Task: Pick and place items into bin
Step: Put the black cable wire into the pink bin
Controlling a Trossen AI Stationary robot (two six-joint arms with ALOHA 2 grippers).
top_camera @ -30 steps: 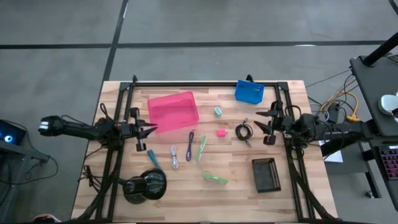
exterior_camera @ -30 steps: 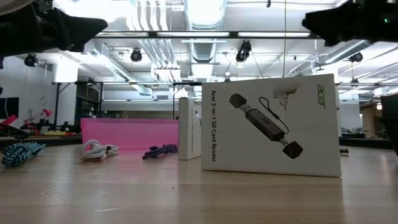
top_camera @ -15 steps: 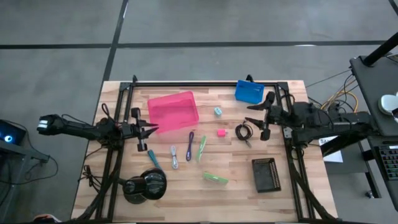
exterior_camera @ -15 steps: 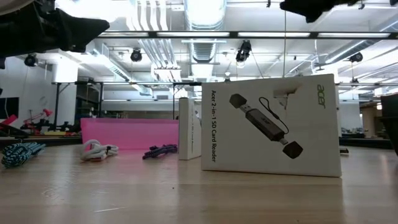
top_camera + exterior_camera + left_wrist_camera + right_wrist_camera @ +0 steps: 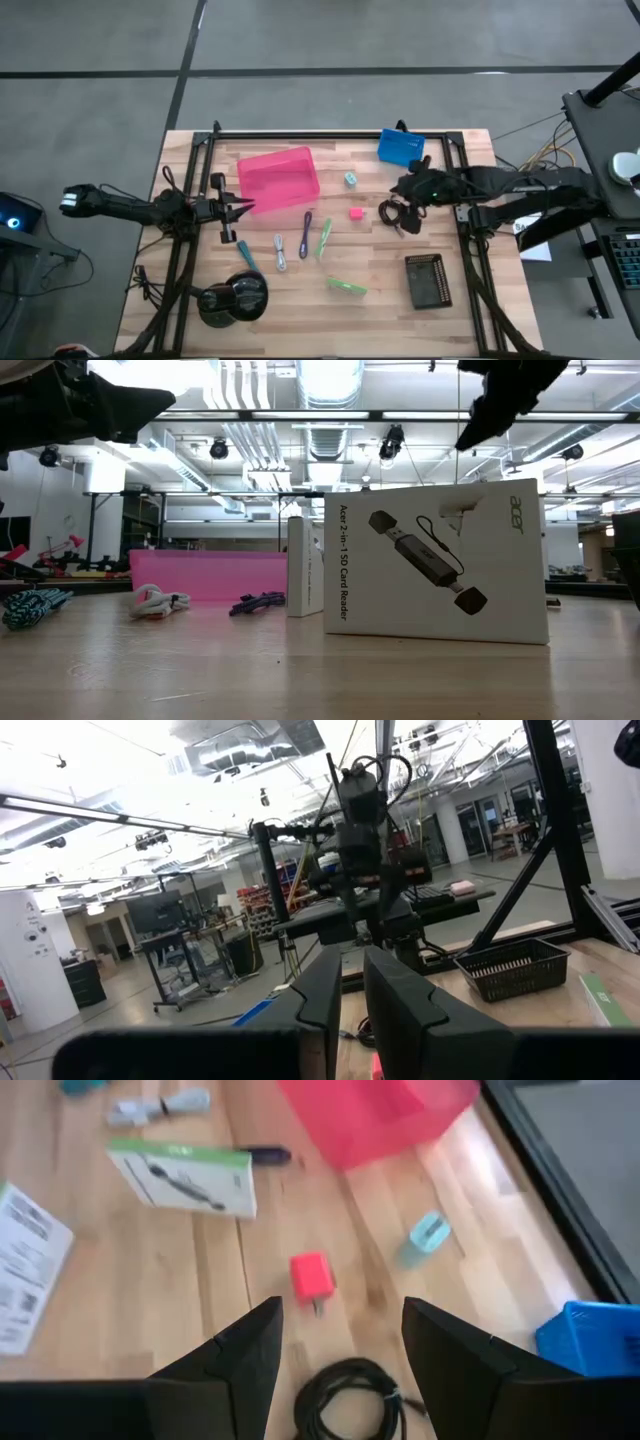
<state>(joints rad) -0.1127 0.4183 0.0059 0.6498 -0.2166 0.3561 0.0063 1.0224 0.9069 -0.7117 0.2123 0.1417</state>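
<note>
In the high view my right gripper [image 5: 404, 203] hangs open high above the black coiled cable [image 5: 390, 213], which lies flat on the wood. The right wrist view shows the cable [image 5: 350, 1392] between and beyond my two fingers, with the pink cube [image 5: 311, 1276] and the pale teal cube [image 5: 428, 1232] farther on. The pink bin [image 5: 279, 178] sits toward the far left. A purple cord [image 5: 306, 234], grey cord [image 5: 280, 252], green box [image 5: 324, 238], teal cord [image 5: 245, 255] and green packet [image 5: 346, 286] lie mid-table. My left gripper [image 5: 238, 208] waits shut beside the pink bin.
A blue bin [image 5: 401, 147] stands at the far edge behind the right arm. A black mesh tray [image 5: 428, 280] lies near the right front, and a big black round object [image 5: 232, 297] near the left front. An Acer box [image 5: 435, 560] fills the low view.
My right gripper has moved toward the table's left, from beside the right frame post to over the black cable, and has tipped downward so that it looks at the tabletop. The left arm and all items have stayed put.
</note>
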